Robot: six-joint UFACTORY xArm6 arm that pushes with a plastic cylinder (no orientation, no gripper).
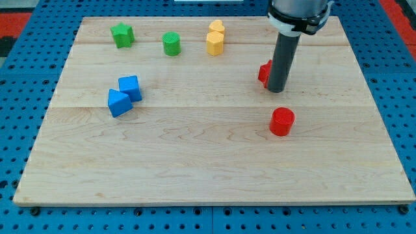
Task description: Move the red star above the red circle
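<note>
The red star lies at the view's right on the wooden board, mostly hidden behind my rod; only its left part shows. My tip rests on the board right against the star's right side. The red circle, a short cylinder, stands just below the tip, a small gap apart from it. The star is above the circle and slightly to its left.
A green star, a green cylinder and two touching yellow blocks stand along the view's top. Two touching blue blocks sit at the view's left. The board's right edge is well away from the rod.
</note>
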